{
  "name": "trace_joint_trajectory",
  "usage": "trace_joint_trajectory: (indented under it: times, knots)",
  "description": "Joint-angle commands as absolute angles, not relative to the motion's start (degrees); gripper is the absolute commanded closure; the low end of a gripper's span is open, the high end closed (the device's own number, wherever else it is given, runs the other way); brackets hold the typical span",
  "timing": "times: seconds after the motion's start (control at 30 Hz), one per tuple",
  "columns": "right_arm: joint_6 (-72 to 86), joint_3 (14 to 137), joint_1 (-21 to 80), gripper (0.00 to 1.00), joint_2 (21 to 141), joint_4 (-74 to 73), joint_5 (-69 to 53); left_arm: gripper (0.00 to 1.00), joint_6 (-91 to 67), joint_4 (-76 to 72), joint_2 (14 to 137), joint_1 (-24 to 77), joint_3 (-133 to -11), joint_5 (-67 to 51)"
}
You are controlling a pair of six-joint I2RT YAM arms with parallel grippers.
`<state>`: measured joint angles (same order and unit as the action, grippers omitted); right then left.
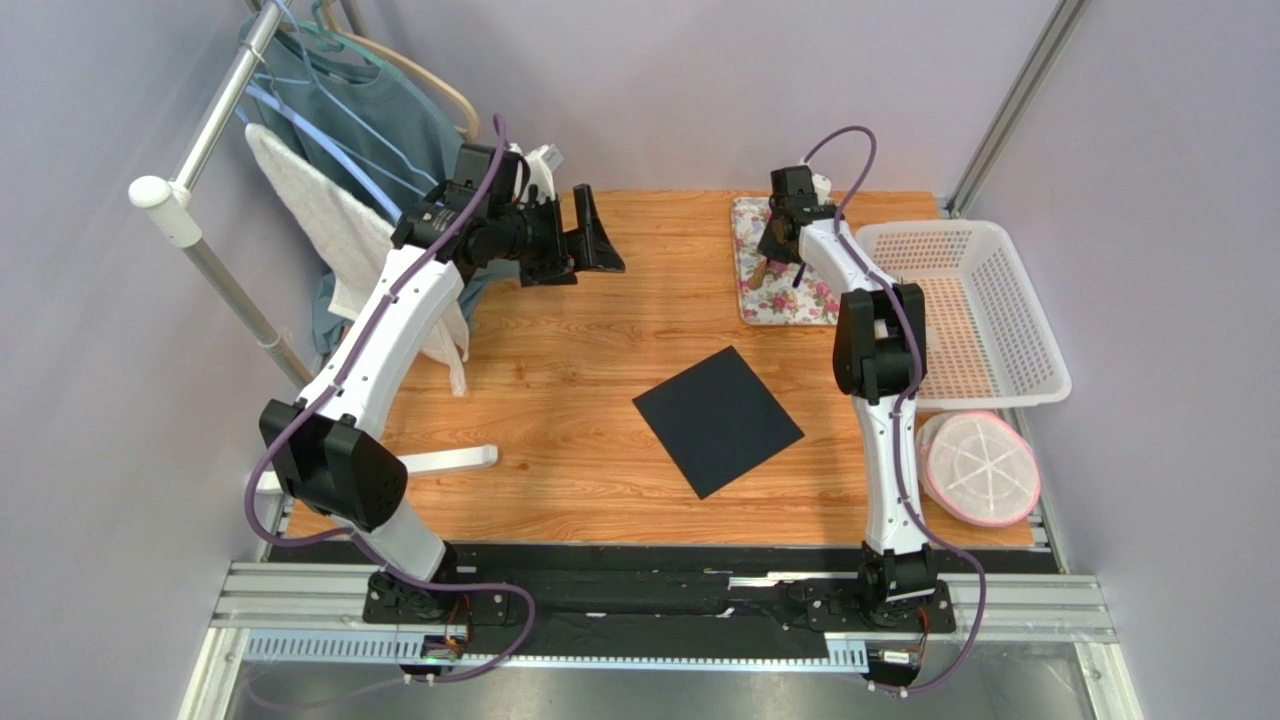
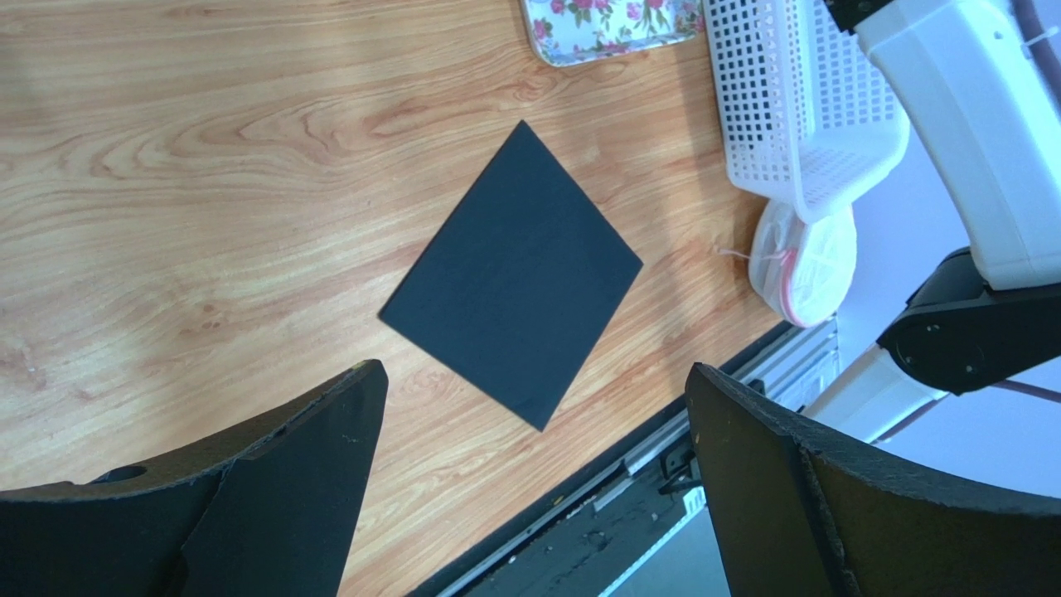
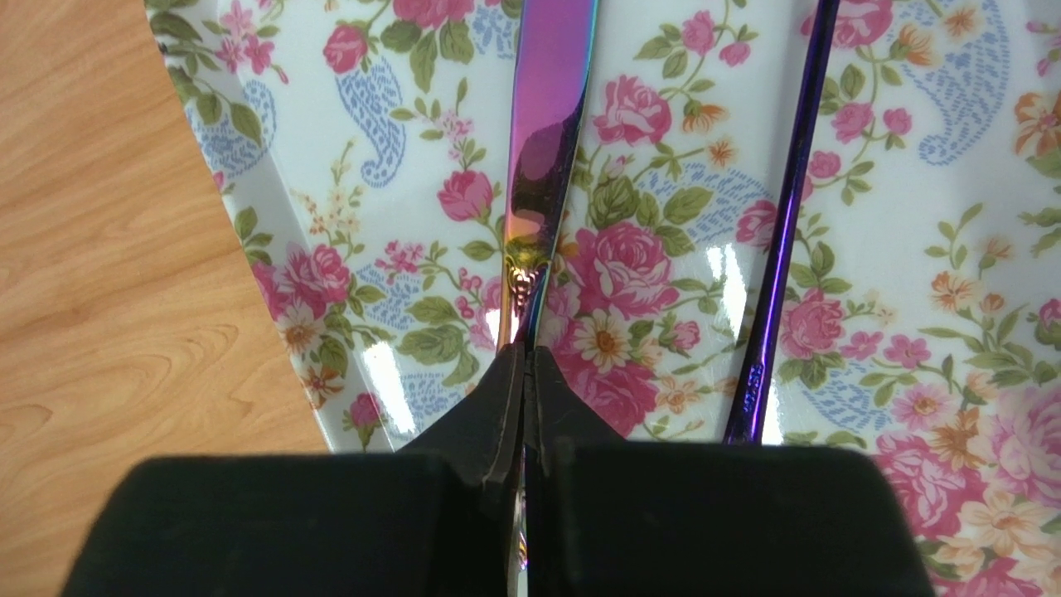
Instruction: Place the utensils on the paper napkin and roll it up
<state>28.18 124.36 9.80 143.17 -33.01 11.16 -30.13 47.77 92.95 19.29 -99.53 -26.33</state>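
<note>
The black paper napkin (image 1: 717,419) lies flat on the wooden table, turned like a diamond; it also shows in the left wrist view (image 2: 513,276). My right gripper (image 3: 528,361) is over the floral mat (image 3: 336,187) at the far right and is shut on a glossy purple utensil (image 3: 546,149). A second slim purple utensil (image 3: 782,236) lies on the mat just to its right. In the top view the right gripper (image 1: 787,249) partly hides both utensils. My left gripper (image 1: 598,240) is open and empty, held high over the far left of the table.
A white mesh basket (image 1: 977,308) stands right of the floral mat (image 1: 781,285). A round white and pink lid (image 1: 978,467) lies near the right front. A clothes rack with a towel (image 1: 323,225) stands at the far left.
</note>
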Motion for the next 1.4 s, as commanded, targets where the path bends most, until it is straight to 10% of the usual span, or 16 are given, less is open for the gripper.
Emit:
trace_joint_trajectory:
  times: [0.0, 0.27, 0.4, 0.5, 1.07, 1.37]
  knots:
    - [23.6, 124.7, 10.3, 1.0, 146.5, -48.0, 8.9, 0.01, -30.1, 46.5, 89.9, 18.9, -99.3, -25.4]
    - [16.8, 128.9, 10.3, 0.93, 143.7, -51.1, 9.9, 0.01, -29.3, 45.9, 90.4, 18.9, -99.1, -25.8]
    - [19.4, 126.0, 10.3, 0.54, 139.9, -44.7, 9.3, 0.01, -29.4, 45.3, 90.4, 18.8, -98.9, -25.7]
    - [21.3, 126.1, 10.6, 0.5, 139.2, -40.9, 9.5, 0.01, -29.4, 45.2, 90.4, 18.8, -99.0, -25.4]
    - [18.2, 135.9, 13.0, 0.44, 149.1, -38.1, 18.4, 0.01, -28.7, 45.8, 90.8, 18.0, -99.8, -23.6]
    - [18.9, 131.9, 13.0, 0.6, 148.5, -43.0, 15.6, 0.01, -29.5, 46.1, 91.7, 16.9, -100.5, -24.8]
